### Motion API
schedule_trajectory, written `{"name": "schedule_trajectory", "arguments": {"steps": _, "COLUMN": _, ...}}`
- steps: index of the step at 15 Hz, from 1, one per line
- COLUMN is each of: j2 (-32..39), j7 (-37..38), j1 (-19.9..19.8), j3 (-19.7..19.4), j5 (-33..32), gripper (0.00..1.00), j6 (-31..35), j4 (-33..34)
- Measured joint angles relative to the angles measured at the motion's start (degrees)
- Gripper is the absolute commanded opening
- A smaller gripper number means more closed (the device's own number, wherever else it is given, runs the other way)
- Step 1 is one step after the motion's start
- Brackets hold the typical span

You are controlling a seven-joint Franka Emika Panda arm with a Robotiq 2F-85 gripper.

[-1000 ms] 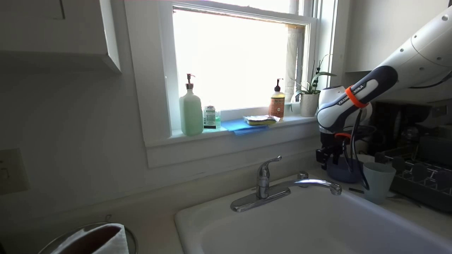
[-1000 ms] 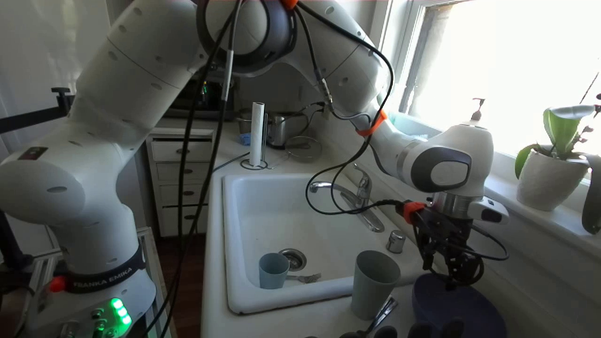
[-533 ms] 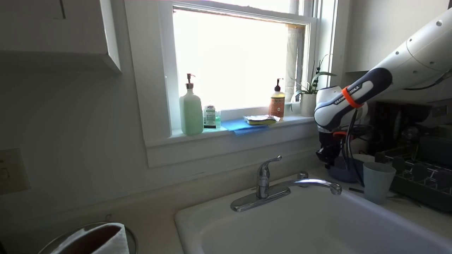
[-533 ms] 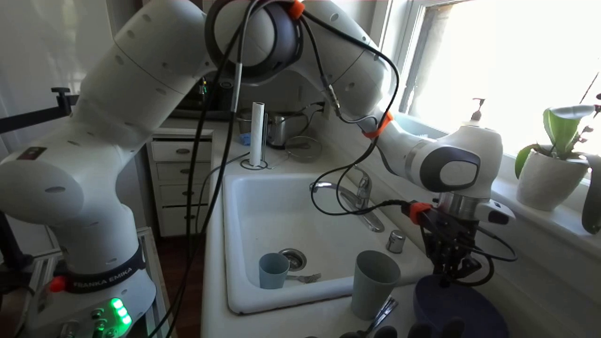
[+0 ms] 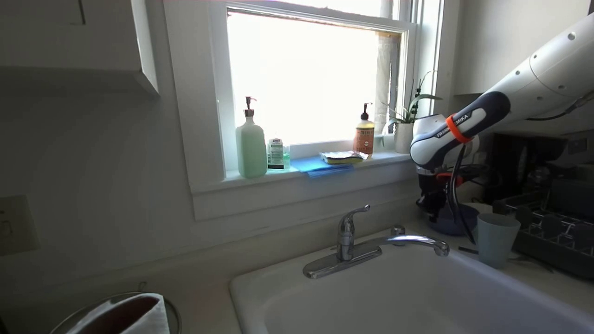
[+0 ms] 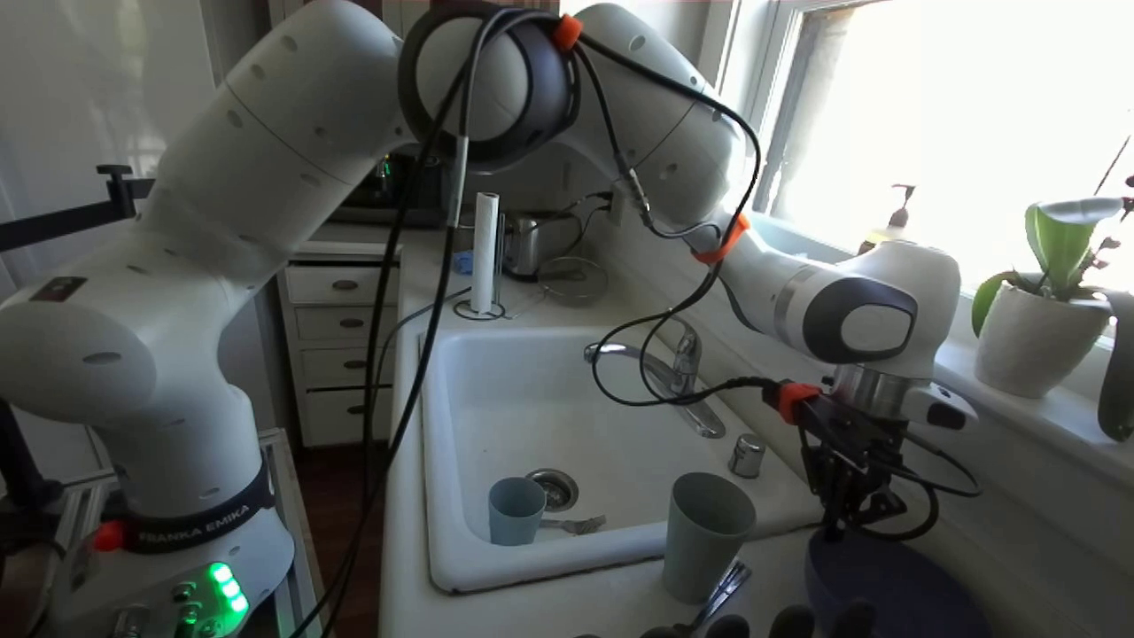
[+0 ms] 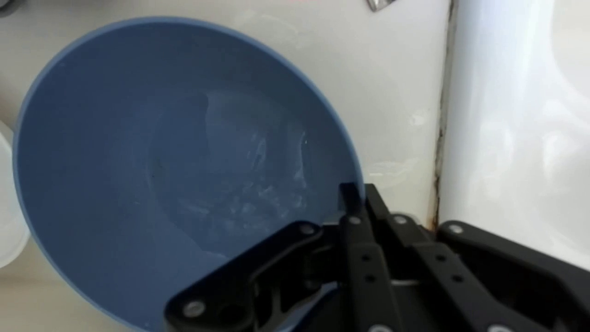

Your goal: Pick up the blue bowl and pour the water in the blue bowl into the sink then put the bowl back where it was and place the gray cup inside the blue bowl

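Note:
In the wrist view the blue bowl [image 7: 115, 152] fills the left half, with a shallow pool of water [image 7: 239, 193] at its bottom. My gripper [image 7: 362, 190] is shut on the bowl's rim, one finger inside the wall and one outside. In both exterior views the gripper [image 6: 833, 532] points down at the sink-side edge of the blue bowl [image 6: 895, 589]. The bowl touches the counter. The gray cup [image 6: 709, 536] stands upright on the counter between bowl and sink [image 6: 532, 399], clear of the gripper.
A similar cup [image 6: 516, 511] and a fork [image 6: 580, 525] lie in the sink. The faucet [image 5: 345, 241] reaches over the basin. Cutlery [image 6: 726, 587] lies by the gray cup. A dish rack [image 5: 557, 232] and a white container [image 7: 9, 207] stand near the bowl.
The gripper has gone from open to shut on the bowl's rim. Arm and bowl have shifted slightly: leftward in an exterior view, rightward in an exterior view from the opposite end. The cups stayed put.

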Motion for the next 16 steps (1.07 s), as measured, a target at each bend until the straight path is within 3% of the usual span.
{"name": "schedule_trajectory", "arguments": {"steps": 5, "j2": -1.2, "j7": 0.0, "j1": 0.1, "j3": 0.0, "j5": 0.3, "gripper": 0.01, "j6": -3.6, "j4": 0.8}}
{"name": "schedule_trajectory", "arguments": {"steps": 16, "j2": -11.7, "j7": 1.5, "j1": 3.2, "j3": 0.0, "j5": -0.4, "gripper": 0.01, "j6": -13.4, "j4": -2.2}}
